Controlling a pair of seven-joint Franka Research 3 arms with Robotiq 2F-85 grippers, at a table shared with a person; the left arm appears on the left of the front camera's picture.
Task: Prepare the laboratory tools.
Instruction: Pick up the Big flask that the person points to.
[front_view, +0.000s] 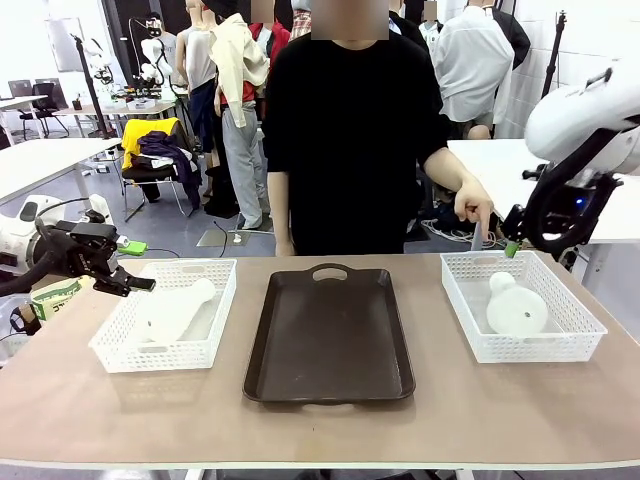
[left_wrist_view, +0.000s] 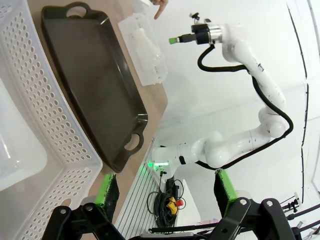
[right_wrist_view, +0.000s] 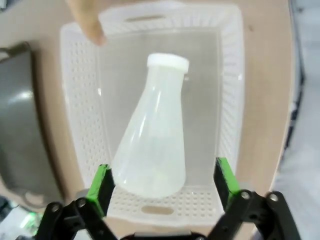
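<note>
I see two white mesh baskets on the tabletop (front_view: 100, 410), with a dark brown tray (front_view: 330, 340) between them. The left basket (front_view: 205, 345) holds the left flask (front_view: 172, 312), lying on its side. The right basket (front_view: 575, 335) holds the right flask (front_view: 515, 306), lying with its neck toward the person. My left hand (front_view: 138, 283) hovers spread just beside the left basket's far left corner. My right hand (right_wrist_view: 162, 187) is spread above the right flask's base. The person's hand (front_view: 472, 207) is at that basket's far corner.
</note>
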